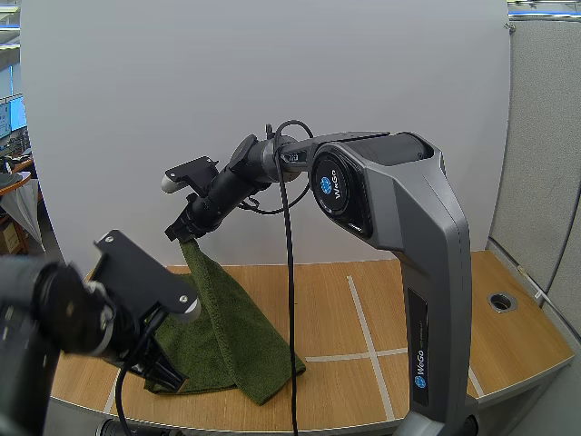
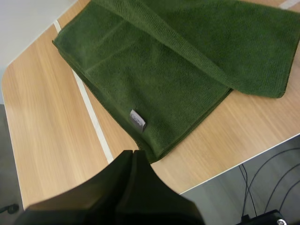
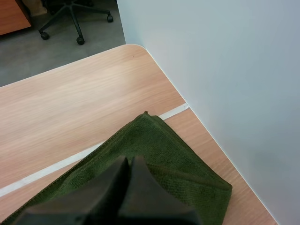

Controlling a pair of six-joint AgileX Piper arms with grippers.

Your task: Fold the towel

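Observation:
A dark green towel (image 1: pixel 227 331) lies partly on the wooden table (image 1: pixel 445 309), with one corner lifted high. My right gripper (image 1: pixel 187 234) is shut on that raised corner, and the cloth hangs down from it in a slanted sheet. In the right wrist view the fingers (image 3: pixel 129 161) lie together over the towel (image 3: pixel 159 140). My left gripper (image 1: pixel 169 371) hovers well above the towel's near left corner. In the left wrist view its fingers form one dark wedge (image 2: pixel 133 153) just short of the towel (image 2: pixel 164 70), close to a small grey label (image 2: pixel 138 120).
White tape lines (image 1: pixel 365 320) cross the tabletop. The table's rounded front edge (image 2: pixel 197 180) runs close below the towel's corner. A white backdrop wall (image 1: pixel 272 73) stands behind the table, and an office chair (image 3: pixel 75 18) sits on the floor beyond the table.

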